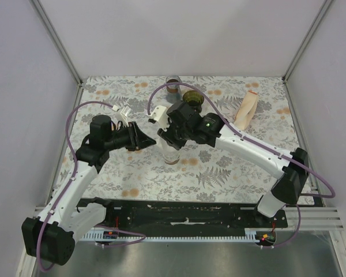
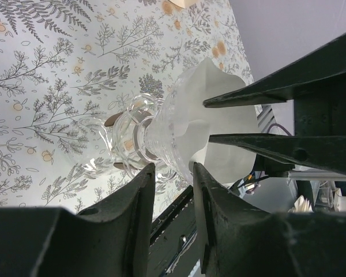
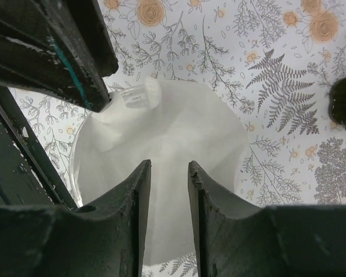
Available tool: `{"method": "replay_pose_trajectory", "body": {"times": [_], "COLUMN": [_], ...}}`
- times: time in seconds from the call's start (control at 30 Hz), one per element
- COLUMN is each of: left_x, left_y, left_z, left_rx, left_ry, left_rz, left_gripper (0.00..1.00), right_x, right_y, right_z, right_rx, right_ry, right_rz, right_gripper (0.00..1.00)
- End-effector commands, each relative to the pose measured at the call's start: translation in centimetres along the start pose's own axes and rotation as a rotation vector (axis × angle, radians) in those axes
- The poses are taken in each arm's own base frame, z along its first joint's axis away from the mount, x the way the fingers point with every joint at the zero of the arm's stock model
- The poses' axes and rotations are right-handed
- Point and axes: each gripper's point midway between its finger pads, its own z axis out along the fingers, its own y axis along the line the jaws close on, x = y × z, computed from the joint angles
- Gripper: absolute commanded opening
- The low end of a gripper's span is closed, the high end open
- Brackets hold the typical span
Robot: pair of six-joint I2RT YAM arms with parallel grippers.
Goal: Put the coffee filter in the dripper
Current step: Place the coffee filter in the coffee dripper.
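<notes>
Right pincer (image 3: 169,164) spread over the coffee filter (image 3: 210,130), left pincer's (image 2: 172,167) grip unclear — a fingertip snagging the paper could drag it out — or topple the carafe (image 2: 98,144).

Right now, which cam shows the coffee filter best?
Right wrist: looks straight down into the open coffee filter, filling the frame. Left wrist shows it side-on, rim crossed by the right tool. Top view: mostly hidden beneath that tool.
</notes>
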Motion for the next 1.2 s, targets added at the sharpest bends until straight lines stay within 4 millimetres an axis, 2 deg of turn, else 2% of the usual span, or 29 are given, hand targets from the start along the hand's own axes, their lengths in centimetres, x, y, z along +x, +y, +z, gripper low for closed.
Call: {"method": "replay_pose_trajectory", "body": {"times": [0.0,0.17,0.27,0.33,0.43,0.53,0.63,0.77,0.83,0.93,1.0,1.17], "left_x": [-1.5,-1.8,-1.8,-1.8,-1.8,-1.8,-1.7,-1.7,-1.7,-1.7,-1.8,-2.1], "left_y": [-1.2,-1.6,-1.5,-1.6,-1.7,-1.7,-1.7,-1.6,-1.7,-1.6,-1.6,-1.4], "left_z": [-0.4,-0.6,-0.6,-0.6,-0.7,-0.7,-0.7,-0.7,-0.7,-0.8,-0.8,-0.9], "left_rx": [0.022,0.027,0.024,0.025,0.027,0.029,0.028,0.025,0.026,0.024,0.018,0.003], "left_ry": [-0.038,-0.041,-0.042,-0.043,-0.045,-0.045,-0.043,-0.045,-0.046,-0.043,-0.045,-0.049], "left_rz": [0.077,0.087,0.09,0.089,0.093,0.094,0.093,0.09,0.093,0.094,0.098,0.116], "left_gripper": [0.39,0.39,0.39,0.38,0.39,0.39,0.39,0.39,0.39,0.39,0.4,0.41], "right_x": [-4.3,-5.0,-4.1,-2.6,-0.6,-0.4,-1.1,-2.1,-1.3,0.0,0.0,-0.1], "right_y": [-0.1,-1.1,-3.3,-4.7,-6.0,-5.0,-4.1,-3.9,-4.5,-4.6,-4.1,-4.2], "right_z": [-5.4,-8.6,-10.3,-10.9,-10.7,-9.4,-8.4,-7.1,-6.0,-4.3,-3.5,-3.4], "right_rx": [0.01,0.081,0.2,0.269,0.308,0.223,0.157,0.126,0.164,0.172,0.138,0.144], "right_ry": [-0.171,-0.242,-0.27,-0.279,-0.291,-0.289,-0.299,-0.311,-0.273,-0.21,-0.19,-0.18], "right_rz": [0.007,0.064,0.19,0.32,0.405,0.404,0.388,0.391,0.397,0.391,0.391,0.395], "right_gripper": [0.4,0.49,0.6,0.67,0.72,0.77,0.77,0.74,0.71,0.56,0.43,0.25]}}
